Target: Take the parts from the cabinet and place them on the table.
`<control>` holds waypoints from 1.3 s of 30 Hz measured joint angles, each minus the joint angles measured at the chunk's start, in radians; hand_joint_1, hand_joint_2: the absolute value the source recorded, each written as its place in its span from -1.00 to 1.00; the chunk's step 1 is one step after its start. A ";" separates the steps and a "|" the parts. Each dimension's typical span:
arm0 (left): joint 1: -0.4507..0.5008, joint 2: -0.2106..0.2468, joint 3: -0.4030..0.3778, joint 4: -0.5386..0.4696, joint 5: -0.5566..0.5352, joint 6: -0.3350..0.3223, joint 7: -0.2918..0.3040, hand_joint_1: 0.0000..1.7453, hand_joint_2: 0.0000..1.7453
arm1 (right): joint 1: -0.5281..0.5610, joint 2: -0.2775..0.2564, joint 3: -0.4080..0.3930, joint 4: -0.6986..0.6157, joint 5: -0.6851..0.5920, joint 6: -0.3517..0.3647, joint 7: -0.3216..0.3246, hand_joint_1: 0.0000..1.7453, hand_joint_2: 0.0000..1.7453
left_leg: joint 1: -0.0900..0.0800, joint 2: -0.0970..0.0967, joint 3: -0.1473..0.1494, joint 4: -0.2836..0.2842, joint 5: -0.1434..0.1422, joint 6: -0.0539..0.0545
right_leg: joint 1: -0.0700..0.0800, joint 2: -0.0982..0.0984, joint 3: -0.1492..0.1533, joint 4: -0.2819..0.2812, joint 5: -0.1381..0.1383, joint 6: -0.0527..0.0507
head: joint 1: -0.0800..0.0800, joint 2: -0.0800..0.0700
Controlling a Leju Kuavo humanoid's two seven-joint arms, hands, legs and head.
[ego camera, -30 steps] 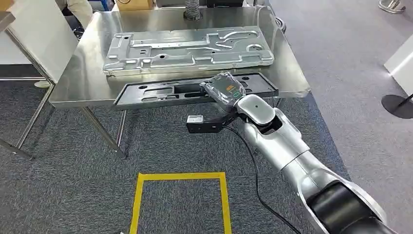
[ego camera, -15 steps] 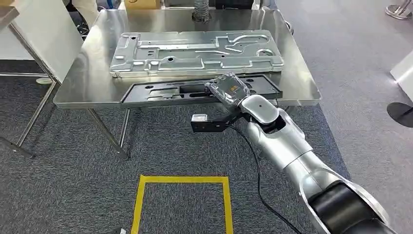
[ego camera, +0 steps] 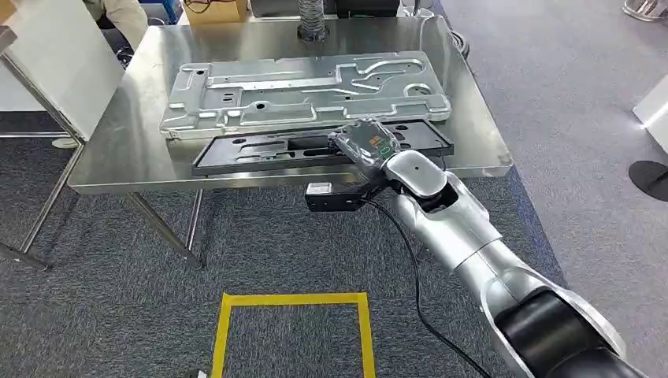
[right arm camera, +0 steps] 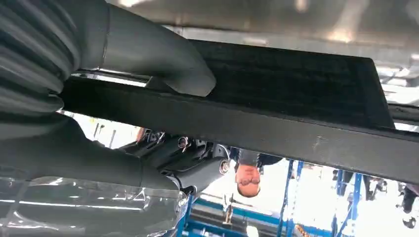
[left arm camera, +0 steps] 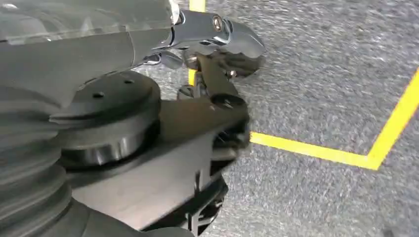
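Now the placing step is underway: on the shiny steel bench (ego camera: 118,157), just in front of the silver stamped metal panel (ego camera: 303,90), the right hand (ego camera: 366,143) is gripping the flat black plastic frame (ego camera: 260,152); next, I judge, releasing it cleanly.

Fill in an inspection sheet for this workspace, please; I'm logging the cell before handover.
Surface: steel table, bare along its near left.
Job's things: silver panel lies flat; black panel at the near edge, in front of it.
Clutter: cardboard box beyond the far edge.
Hands: right hand grips the black panel; left hand hangs over the floor.
Cables: black cable along the right arm.
Surroundings: grey carpet, yellow tape square.
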 joint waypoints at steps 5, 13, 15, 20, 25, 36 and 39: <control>0.000 0.000 0.000 0.000 0.000 0.004 0.001 -1.00 1.00 | -0.007 0.002 0.001 0.003 0.003 0.000 0.000 1.00 1.00 | -0.004 -0.001 0.015 -0.019 -0.022 0.023 | 0.005 0.002 0.000 0.001 -0.012 0.026 | 0.000 0.000; 0.001 0.000 -0.001 0.000 -0.003 0.008 0.011 -1.00 1.00 | -0.010 0.006 0.003 0.024 0.003 -0.003 -0.006 1.00 1.00 | -0.001 -0.005 0.051 -0.021 -0.052 0.036 | -0.006 -0.002 -0.175 0.246 -0.032 0.042 | 0.004 0.000; 0.001 -0.002 -0.002 0.000 -0.003 0.008 0.012 -1.00 1.00 | -0.015 0.010 0.003 0.028 0.002 -0.005 -0.006 1.00 1.00 | -0.002 -0.006 0.071 -0.020 -0.067 0.030 | -0.004 -0.004 -0.099 0.050 0.082 0.031 | 0.004 0.000; -0.001 -0.003 -0.002 0.000 -0.003 0.009 0.012 -1.00 1.00 | -0.019 0.016 0.003 0.038 0.001 -0.014 -0.006 1.00 1.00 | -0.009 -0.005 0.081 -0.028 -0.082 0.001 | 0.002 -0.002 -0.074 0.009 0.056 0.007 | 0.002 0.000; 0.001 -0.002 -0.002 0.000 -0.003 0.010 0.012 -1.00 1.00 | -0.016 0.023 0.003 0.041 0.001 -0.018 -0.005 1.00 1.00 | -0.001 -0.001 -0.073 0.270 -0.207 -0.017 | 0.000 -0.002 -0.050 -0.002 0.043 -0.013 | 0.000 0.000; 0.003 -0.003 -0.002 0.000 -0.003 0.011 0.012 -1.00 1.00 | -0.014 0.023 0.002 0.049 0.002 -0.018 -0.006 1.00 1.00 | 0.003 0.000 0.027 -0.023 -0.026 0.021 | 0.006 0.003 -0.014 0.013 -0.011 0.024 | -0.001 0.000; -0.002 -0.003 -0.002 0.000 -0.003 0.011 0.012 -1.00 1.00 | -0.021 0.023 0.001 0.049 0.002 -0.018 -0.006 1.00 1.00 | 0.001 0.001 0.037 -0.026 -0.033 0.034 | 0.001 -0.001 -0.109 0.199 -0.093 0.035 | 0.007 0.000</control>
